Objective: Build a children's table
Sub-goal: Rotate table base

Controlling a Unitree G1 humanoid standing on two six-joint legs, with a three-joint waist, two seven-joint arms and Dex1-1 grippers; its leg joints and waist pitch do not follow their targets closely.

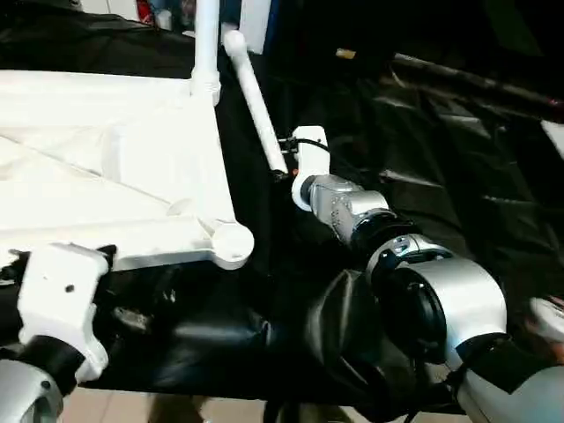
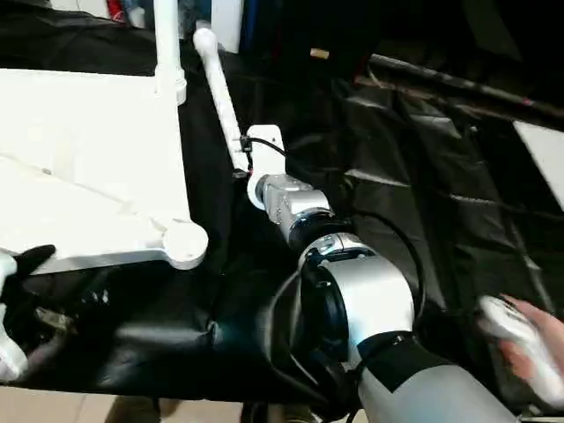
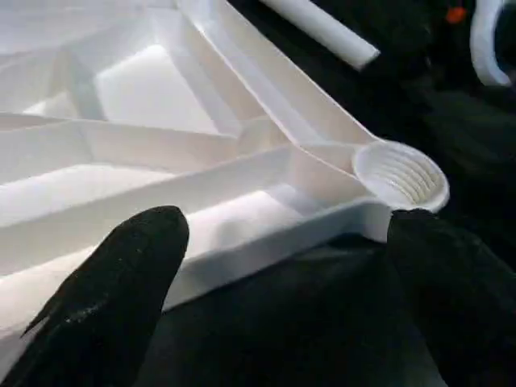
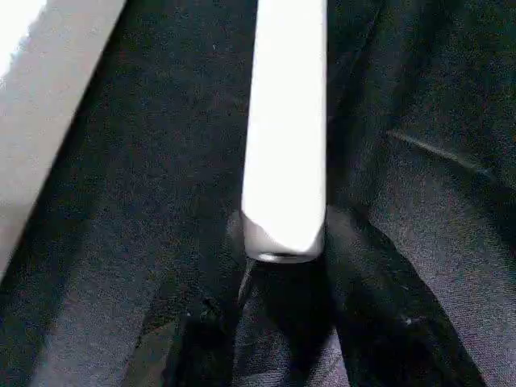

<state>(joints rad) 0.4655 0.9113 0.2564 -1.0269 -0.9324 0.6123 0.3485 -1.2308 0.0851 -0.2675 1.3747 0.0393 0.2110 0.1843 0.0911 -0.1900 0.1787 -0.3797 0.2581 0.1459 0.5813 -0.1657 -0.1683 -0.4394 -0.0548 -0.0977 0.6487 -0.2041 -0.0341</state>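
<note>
**Tabletop upside down, one leg fitted, one leg in the right gripper**

Tabletop lies ribbed side up on a black sheet that covers the work surface, taking up the left part of the scene. Its near right corner ends in a round socket, threaded inside and with nothing in it. At the far right corner a standing leg rises upright from its socket and runs out of the top of the head views.

A second leg, a long white tube, lies slanted on the sheet just right of the tabletop's right edge, its rounded end at the far side near the standing leg and its other end pointing toward the near right. The right gripper is closed on that near end: in the right wrist view the tube's cut end sits between the two black fingers, which press in on either side. The silver right forearm reaches in from the near right.

The left gripper hovers at the near edge of the tabletop, its two black fingers spread wide with nothing between them, the empty socket just beyond the right one.

At the near right edge a person's hand holds a white object.
</note>
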